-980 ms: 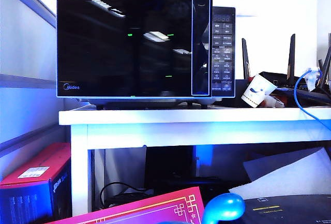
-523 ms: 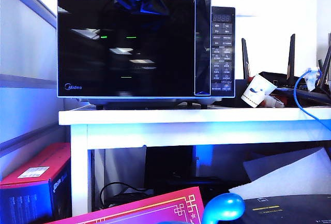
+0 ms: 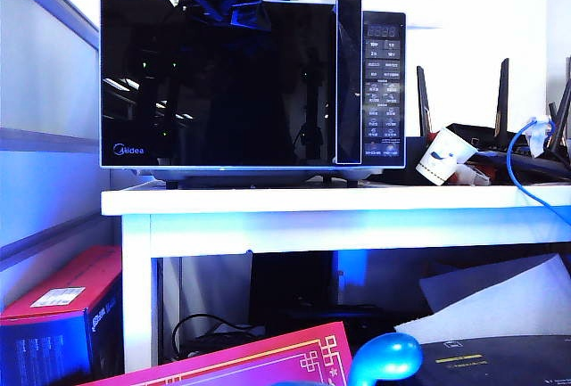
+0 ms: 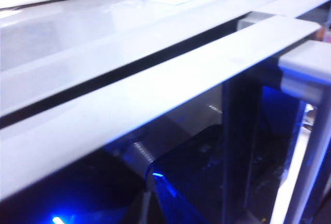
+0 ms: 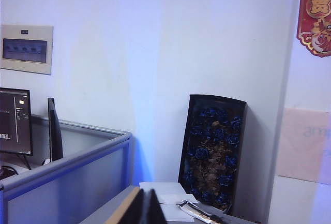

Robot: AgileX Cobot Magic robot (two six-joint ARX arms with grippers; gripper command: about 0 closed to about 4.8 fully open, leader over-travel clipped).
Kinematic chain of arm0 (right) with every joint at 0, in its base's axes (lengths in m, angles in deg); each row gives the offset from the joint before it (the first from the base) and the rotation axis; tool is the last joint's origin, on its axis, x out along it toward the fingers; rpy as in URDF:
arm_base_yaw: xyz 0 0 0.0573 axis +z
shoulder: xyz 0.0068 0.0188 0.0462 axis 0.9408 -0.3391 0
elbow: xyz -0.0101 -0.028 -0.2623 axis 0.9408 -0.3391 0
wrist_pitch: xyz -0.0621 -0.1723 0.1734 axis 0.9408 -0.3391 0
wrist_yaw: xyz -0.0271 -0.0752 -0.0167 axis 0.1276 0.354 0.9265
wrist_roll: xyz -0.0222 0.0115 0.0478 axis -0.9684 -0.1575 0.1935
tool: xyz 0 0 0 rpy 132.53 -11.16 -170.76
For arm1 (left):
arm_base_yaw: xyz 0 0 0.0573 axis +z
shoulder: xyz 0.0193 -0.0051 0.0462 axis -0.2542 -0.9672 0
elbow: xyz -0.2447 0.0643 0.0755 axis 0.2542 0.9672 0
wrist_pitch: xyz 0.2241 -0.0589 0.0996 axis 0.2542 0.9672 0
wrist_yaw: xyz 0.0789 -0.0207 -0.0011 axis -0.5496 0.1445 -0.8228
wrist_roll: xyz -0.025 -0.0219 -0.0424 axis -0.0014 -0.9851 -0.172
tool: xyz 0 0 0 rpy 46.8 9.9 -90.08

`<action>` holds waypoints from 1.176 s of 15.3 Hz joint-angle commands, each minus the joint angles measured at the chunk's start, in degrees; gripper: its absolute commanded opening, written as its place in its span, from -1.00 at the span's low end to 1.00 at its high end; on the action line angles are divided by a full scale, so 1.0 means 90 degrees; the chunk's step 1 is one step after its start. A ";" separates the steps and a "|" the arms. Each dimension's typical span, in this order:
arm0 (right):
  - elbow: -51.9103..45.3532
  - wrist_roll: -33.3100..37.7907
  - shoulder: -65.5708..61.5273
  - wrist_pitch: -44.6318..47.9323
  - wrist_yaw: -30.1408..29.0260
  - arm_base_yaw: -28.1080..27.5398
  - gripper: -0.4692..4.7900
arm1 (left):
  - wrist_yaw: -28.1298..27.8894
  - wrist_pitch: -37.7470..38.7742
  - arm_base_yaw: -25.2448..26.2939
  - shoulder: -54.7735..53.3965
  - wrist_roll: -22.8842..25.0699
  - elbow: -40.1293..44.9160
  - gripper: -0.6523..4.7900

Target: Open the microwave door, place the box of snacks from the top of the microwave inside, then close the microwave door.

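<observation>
The black Midea microwave [image 3: 384, 83] stands on a white table [image 3: 339, 201]. Its glossy microwave door [image 3: 214, 92] is still slightly ajar. My left gripper [image 3: 248, 13] is at the door's top edge, left of the handle strip [image 3: 348, 83]. In the left wrist view the door's pale top edge [image 4: 155, 84] runs beside the oven's top [image 4: 77, 32] with a thin dark gap between; my left gripper [image 4: 147, 193] is a dark blur, its jaws unreadable. The right gripper [image 5: 145, 209] is shut and empty, above the oven's top. The box of snacks leans on the wall on the oven's top.
The dark box of blue-wrapped snacks [image 5: 214, 151] leans on the wall on the oven's top, with white papers [image 5: 165, 195] and a foil wrapper [image 5: 199, 212] before it. A paper cup [image 3: 444, 156], router antennas [image 3: 504, 92] and a blue cable [image 3: 516, 168] sit right of the microwave.
The door has swung closer to shut but is still slightly ajar. My left arm has come down from above to the door's top edge.
</observation>
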State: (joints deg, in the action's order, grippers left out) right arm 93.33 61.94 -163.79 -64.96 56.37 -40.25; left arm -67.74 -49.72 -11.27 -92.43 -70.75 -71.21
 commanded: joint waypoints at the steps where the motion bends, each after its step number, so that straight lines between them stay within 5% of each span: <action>1: 0.0024 0.0029 0.0029 0.0104 -0.0002 0.0005 -0.84 | -0.0721 -0.0296 0.0039 0.0015 -0.0046 -0.0027 -0.78; 6: 0.0024 0.0027 0.0027 0.0015 0.0034 0.0005 -0.84 | -0.2256 -0.0367 0.0039 0.0017 -0.0141 -0.0027 -0.78; 8: 0.0024 0.0019 0.0032 0.0034 0.0024 0.0005 -0.84 | -0.2208 -0.0330 0.0036 0.0092 -0.0148 -0.0027 -0.78; 11: 0.0027 -0.0027 0.0236 -0.0427 0.0024 0.0005 -0.84 | -0.0923 0.0175 -0.0117 0.1122 -0.0151 -0.0027 -0.78; 14: 0.0024 -0.0376 0.0816 -0.1406 0.0019 0.0005 -0.84 | 0.0066 0.1698 -0.0364 0.3475 -0.0155 -0.0027 -0.78; 18: 0.0017 -0.0670 0.1447 -0.2618 0.0005 0.0005 -0.84 | 0.0002 0.4702 -0.0437 0.6416 -0.0063 -0.0027 -0.78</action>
State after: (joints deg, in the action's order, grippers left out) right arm 93.47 56.27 -151.14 -85.44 56.44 -40.22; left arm -67.17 -14.18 -15.27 -38.42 -71.91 -71.41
